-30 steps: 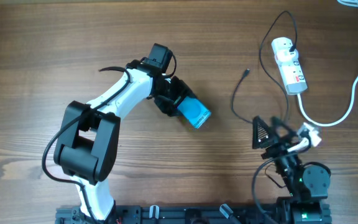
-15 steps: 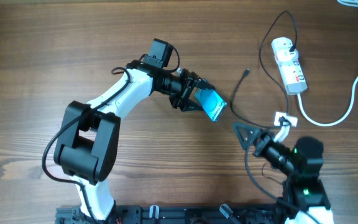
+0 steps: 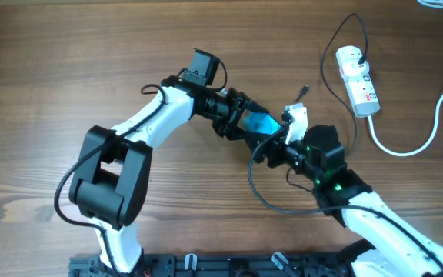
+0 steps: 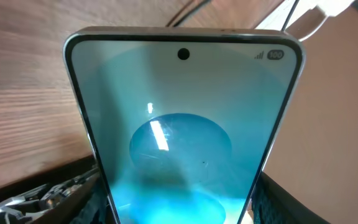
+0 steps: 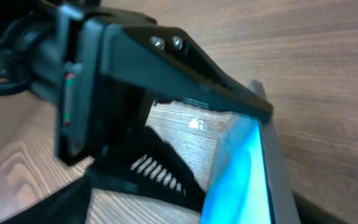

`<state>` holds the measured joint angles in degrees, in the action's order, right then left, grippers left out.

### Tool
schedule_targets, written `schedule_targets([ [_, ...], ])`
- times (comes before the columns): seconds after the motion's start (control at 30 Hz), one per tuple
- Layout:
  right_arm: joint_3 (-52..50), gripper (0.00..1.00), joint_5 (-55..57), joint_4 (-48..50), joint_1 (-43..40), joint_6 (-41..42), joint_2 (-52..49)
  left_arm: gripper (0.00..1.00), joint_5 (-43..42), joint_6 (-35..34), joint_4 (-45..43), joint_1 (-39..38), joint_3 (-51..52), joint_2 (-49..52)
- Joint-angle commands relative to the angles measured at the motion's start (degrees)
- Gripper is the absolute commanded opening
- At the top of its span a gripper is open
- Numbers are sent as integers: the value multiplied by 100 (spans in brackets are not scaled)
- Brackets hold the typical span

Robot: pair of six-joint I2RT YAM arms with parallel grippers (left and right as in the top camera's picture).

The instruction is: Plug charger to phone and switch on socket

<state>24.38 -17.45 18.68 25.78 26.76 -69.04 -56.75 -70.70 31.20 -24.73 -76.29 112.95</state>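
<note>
Covering every view with a brown wood-grain table (image 3: 44, 46), its grain running left to right in the overhead view. Carrying the socket (image 3: 358, 81) flat near the table's right side, red marks facing up, with a thick white cord (image 3: 437, 115) leaving its near end and curving off toward the upper right corner. Taking a dark plug on the socket's far half, with the charger (image 3: 335, 40) looping away as a thin black line. Ending that line in a small connector (image 3: 304, 91) lying free on the wood, near the phone but apart from it. Gripping the phone (image 3: 264, 123) in the left gripper (image 3: 251, 123), jaws clenched on its lower edges, cyan screen tilted near the table's centre and facing the left wrist camera. Crowding the right gripper (image 3: 270, 148) close against the phone's near side; those jaws are still open, not yet clenched
</note>
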Motion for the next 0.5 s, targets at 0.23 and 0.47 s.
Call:
schedule_targets([
  [0.23, 92, 39, -157, 365, 31, 496, -264, 56, -297, -26, -20, -216, -103, -46],
  [0.47, 90, 21, -1121, 365, 28, 498, -258, 57, -280, 168, -15, -212, -103, -46],
])
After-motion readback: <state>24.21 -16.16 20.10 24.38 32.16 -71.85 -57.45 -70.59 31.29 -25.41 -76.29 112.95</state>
